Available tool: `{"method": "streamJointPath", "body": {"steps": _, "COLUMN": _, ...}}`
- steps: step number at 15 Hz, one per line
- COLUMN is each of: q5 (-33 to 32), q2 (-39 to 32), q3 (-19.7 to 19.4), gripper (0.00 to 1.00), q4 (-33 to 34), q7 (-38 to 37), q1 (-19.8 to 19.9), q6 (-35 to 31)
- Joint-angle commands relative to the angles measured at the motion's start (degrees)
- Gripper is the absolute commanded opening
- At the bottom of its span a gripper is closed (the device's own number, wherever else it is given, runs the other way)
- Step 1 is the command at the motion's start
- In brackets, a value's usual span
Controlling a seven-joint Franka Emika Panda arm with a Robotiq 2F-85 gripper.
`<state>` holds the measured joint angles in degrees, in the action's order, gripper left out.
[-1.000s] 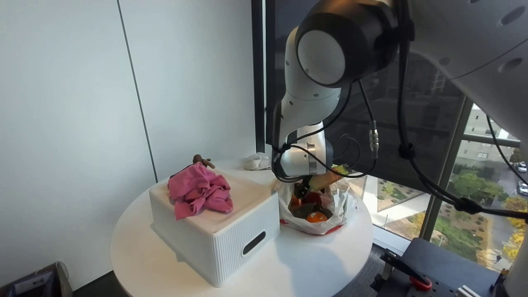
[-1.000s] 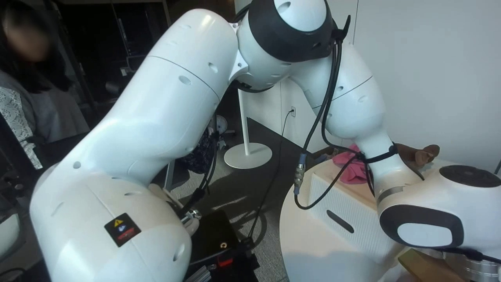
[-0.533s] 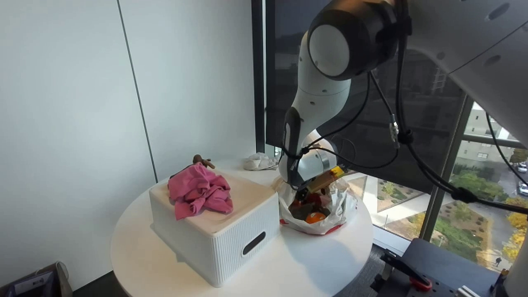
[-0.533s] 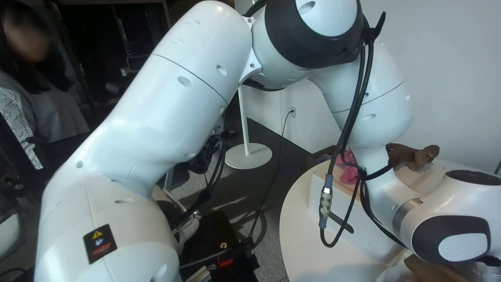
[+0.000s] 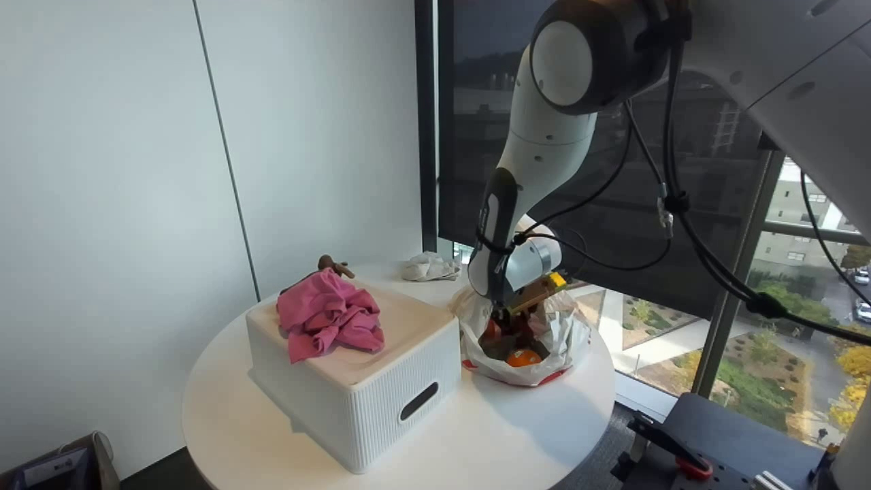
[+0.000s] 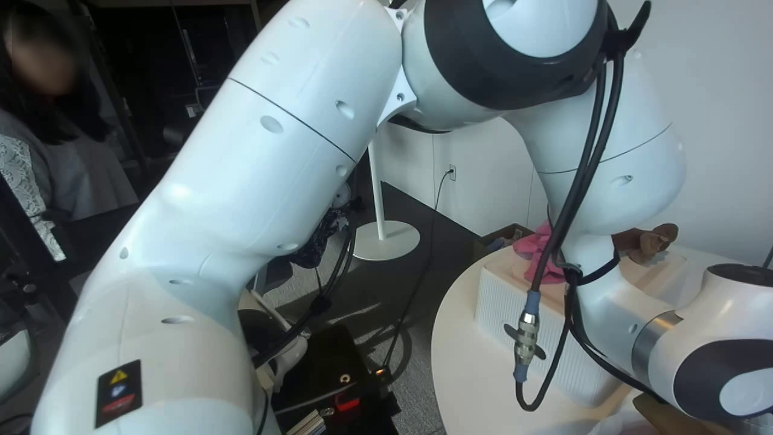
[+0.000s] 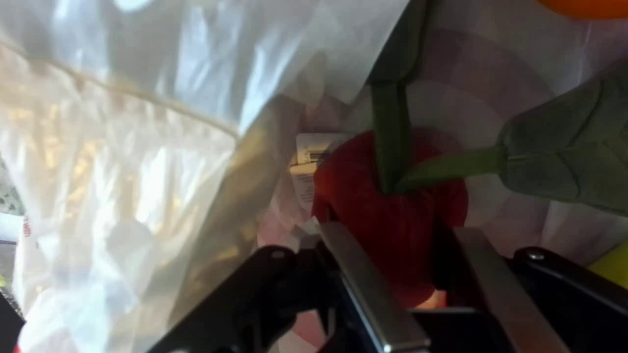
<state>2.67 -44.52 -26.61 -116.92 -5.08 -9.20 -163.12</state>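
Note:
My gripper [image 7: 400, 235] reaches down into a white plastic bag [image 7: 122, 206]. Its metal-faced fingers [image 7: 363, 284] press on a red object [image 7: 387, 215] with green stems, which fills the space between them. A stem leads to a dark green leafy part [image 7: 564, 147] on the right. At the top right of the wrist view an orange round thing [image 7: 588, 7] lies inside the bag. In an exterior view the gripper [image 5: 501, 314] is mostly hidden by the wrist and the bag [image 5: 507, 371]. The far side of the red object cannot be seen.
A white ribbed box [image 5: 401, 395] stands beside the bag on the round table [image 5: 218, 408], a pink cloth [image 5: 330, 313] and a brown toy [image 5: 330, 264] on it. A brown bar [image 5: 534, 294] with a yellow end is close by the wrist. Crumpled white plastic [image 5: 429, 267] lies behind.
The forearm and wrist have swung and tilted, shifting right in both exterior views, while the gripper stays inside the bag. The orange thing has hardly shifted. Box and cloth stay put.

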Motion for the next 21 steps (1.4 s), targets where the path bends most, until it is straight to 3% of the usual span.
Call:
{"method": "streamJointPath", "body": {"steps": 1, "q5": -3.7, "q2": 2.9, "q3": 2.1, "gripper": 0.08, "q4": 0.4, "q7": -2.1, "q1": 2.9, "q6": 3.8}}
{"method": "streamJointPath", "body": {"steps": 2, "q5": -4.7, "q2": 4.3, "q3": 2.0, "gripper": 0.04, "q4": 0.0, "q7": -1.9, "q1": 2.9, "q6": 4.8}}
{"method": "streamJointPath", "body": {"steps": 5, "q5": -9.5, "q2": 10.3, "q3": 0.9, "gripper": 0.09, "q4": -1.6, "q7": -1.4, "q1": 1.8, "q6": 10.5}}
{"method": "streamJointPath", "body": {"steps": 8, "q5": -11.9, "q2": 18.6, "q3": 5.0, "gripper": 0.08, "q4": -1.6, "q7": 2.7, "q1": 5.1, "q6": 24.2}}
{"method": "streamJointPath", "body": {"steps": 9, "q5": -8.1, "q2": 20.3, "q3": 3.6, "gripper": 0.08, "q4": -2.0, "q7": 7.0, "q1": 2.9, "q6": 28.6}}
{"method": "streamJointPath", "body": {"steps": 11, "q5": -7.0, "q2": 25.5, "q3": 4.6, "gripper": 0.08, "q4": -1.1, "q7": 11.4, "q1": 2.8, "q6": 38.8}}
{"method": "streamJointPath", "body": {"steps": 12, "q5": -9.5, "q2": 28.4, "q3": 10.1, "gripper": 0.08, "q4": -0.3, "q7": 11.6, "q1": 7.5, "q6": 43.6}}
{"method": "streamJointPath", "body": {"steps": 14, "q5": -8.3, "q2": 34.5, "q3": 13.8, "gripper": 0.08, "q4": -1.2, "q7": 15.8, "q1": 8.4, "q6": 49.8}}
{"method": "streamJointPath", "body": {"steps": 17, "q5": -5.7, "q2": 42.0, "q3": 19.1, "gripper": 0.07, "q4": -4.0, "q7": 20.5, "q1": 9.3, "q6": 51.1}}
{"method": "streamJointPath", "body": {"steps": 21, "q5": -0.4, "q2": 46.4, "q3": 24.4, "gripper": 0.08, "q4": -10.1, "q7": 23.9, "q1": 7.5, "q6": 41.8}}
